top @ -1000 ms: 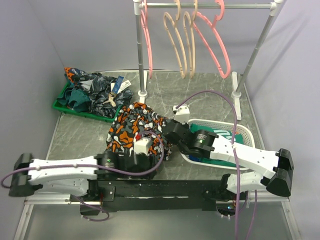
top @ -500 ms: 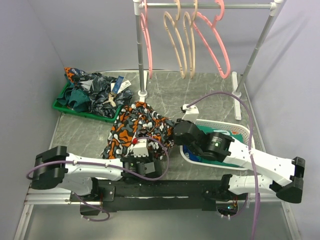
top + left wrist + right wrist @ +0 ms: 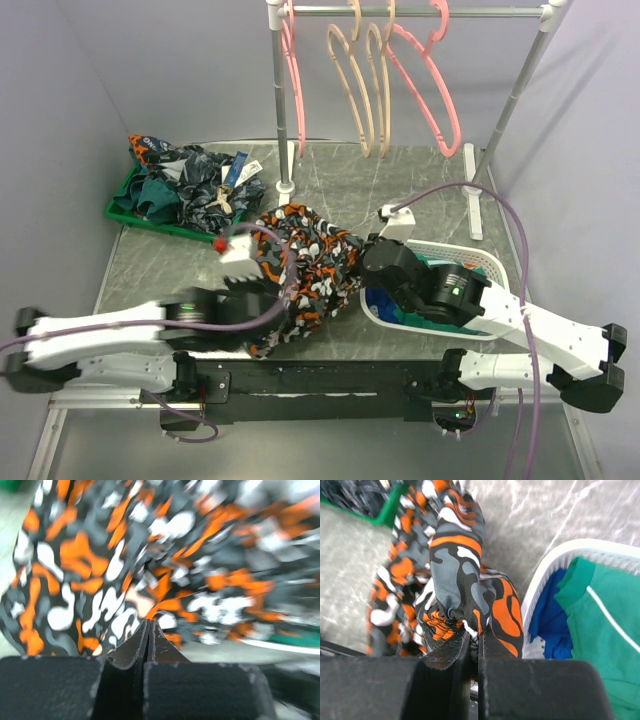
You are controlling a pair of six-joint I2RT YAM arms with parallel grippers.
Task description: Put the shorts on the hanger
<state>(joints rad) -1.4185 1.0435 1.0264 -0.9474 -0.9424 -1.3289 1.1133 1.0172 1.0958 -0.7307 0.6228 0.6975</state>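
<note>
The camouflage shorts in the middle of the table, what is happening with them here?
Only the right arm is handling the shorts. The right gripper is shut on a fold of the cloth, holding it bunched over the table, beside the white basket. The pink hanger hangs on the rail at the back with nothing on it, so the shorts are not yet on it.

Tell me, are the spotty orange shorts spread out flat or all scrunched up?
Scrunched up. The shorts are a wrinkly, folded bunch, pinched by the right pincer, not lying flat.
</note>
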